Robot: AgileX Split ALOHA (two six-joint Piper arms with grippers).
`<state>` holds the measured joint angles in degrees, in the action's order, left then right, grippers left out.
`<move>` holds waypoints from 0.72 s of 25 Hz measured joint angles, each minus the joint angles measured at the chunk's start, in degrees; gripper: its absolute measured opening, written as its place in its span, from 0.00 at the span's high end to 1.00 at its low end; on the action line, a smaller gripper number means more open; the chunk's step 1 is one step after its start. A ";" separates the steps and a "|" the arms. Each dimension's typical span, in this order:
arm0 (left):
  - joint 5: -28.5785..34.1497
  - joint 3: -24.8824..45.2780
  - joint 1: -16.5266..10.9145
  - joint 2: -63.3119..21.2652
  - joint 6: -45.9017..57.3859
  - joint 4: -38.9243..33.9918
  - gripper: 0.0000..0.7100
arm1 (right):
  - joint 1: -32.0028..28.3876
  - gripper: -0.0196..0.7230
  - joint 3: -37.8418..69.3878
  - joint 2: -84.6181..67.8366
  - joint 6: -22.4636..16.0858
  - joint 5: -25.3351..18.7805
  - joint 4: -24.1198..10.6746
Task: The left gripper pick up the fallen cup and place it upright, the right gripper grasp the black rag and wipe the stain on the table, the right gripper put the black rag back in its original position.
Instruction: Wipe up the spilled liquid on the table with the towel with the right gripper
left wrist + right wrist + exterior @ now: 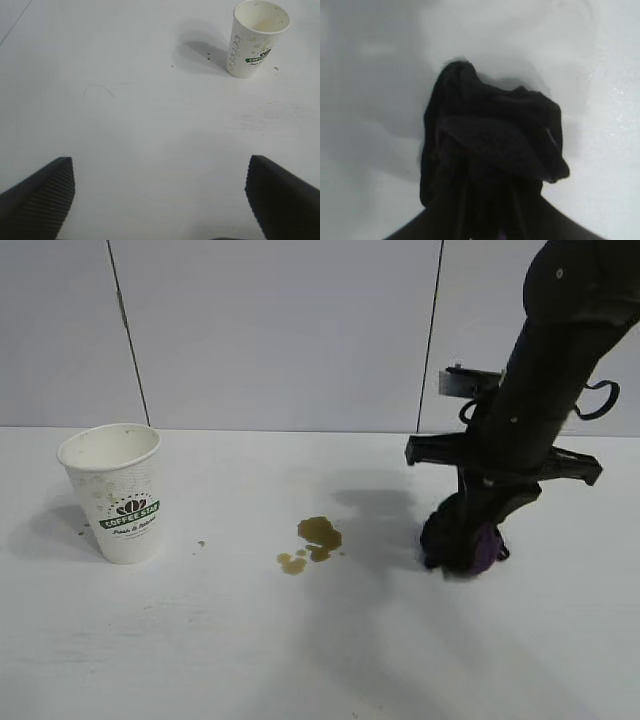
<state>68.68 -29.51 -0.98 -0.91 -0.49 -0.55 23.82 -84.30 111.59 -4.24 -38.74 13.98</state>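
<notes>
The white cup [115, 495] with its green logo stands upright on the table [300, 660] at the left. The cup [256, 40] also shows in the left wrist view, far beyond my left gripper [160, 195], which hangs open over bare table with nothing between its fingers. A brown stain [318, 538] with small droplets lies mid-table. To its right, my right gripper [462, 540] reaches down into the black rag [478, 545], which shows a purple patch. In the right wrist view the fingers are closed on the bunched black rag [490, 140], which rests on the table.
A grey panelled wall [280, 330] runs along the table's back edge. A few tiny brown specks [200, 543] lie near the cup. White tabletop stretches between the cup, the stain and the front edge.
</notes>
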 joint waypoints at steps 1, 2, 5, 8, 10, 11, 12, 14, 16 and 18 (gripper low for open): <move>0.00 0.00 0.00 0.00 0.00 0.00 0.07 | 1.68 0.83 -0.69 0.00 0.00 0.70 0.16; 0.00 0.00 0.00 0.00 0.00 0.00 0.06 | 3.26 0.83 -1.06 0.06 -0.13 1.67 0.20; 0.00 0.00 0.00 0.00 0.00 0.00 0.06 | 6.98 0.83 -1.42 1.17 -0.48 3.70 0.39; 0.00 0.00 0.00 0.00 0.00 0.00 0.06 | 9.71 0.83 -1.42 3.50 -1.05 4.70 0.39; 0.00 0.00 0.00 0.00 0.00 0.00 0.06 | 11.06 0.83 -1.42 5.51 -1.32 5.87 0.39; 0.00 0.00 0.00 0.00 0.00 0.00 0.06 | 11.62 0.83 -1.42 6.34 -1.40 6.09 0.39; 0.00 0.00 0.00 0.00 0.00 0.00 0.06 | 12.01 0.83 -1.42 7.29 -1.50 6.28 0.39; 0.00 0.00 0.00 0.00 0.00 0.00 0.06 | 12.22 0.83 -1.42 8.90 -1.50 6.78 0.39; 0.00 0.00 0.00 0.00 0.00 0.00 0.06 | 12.22 0.83 -1.42 10.58 -1.50 7.39 -0.02; 0.00 0.00 0.00 0.00 0.00 0.00 0.06 | 12.22 0.83 -1.42 11.81 -1.57 8.41 -0.44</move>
<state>68.68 -29.51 -0.98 -0.91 -0.49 -0.55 36.04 -85.72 123.40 -5.81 -30.33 13.54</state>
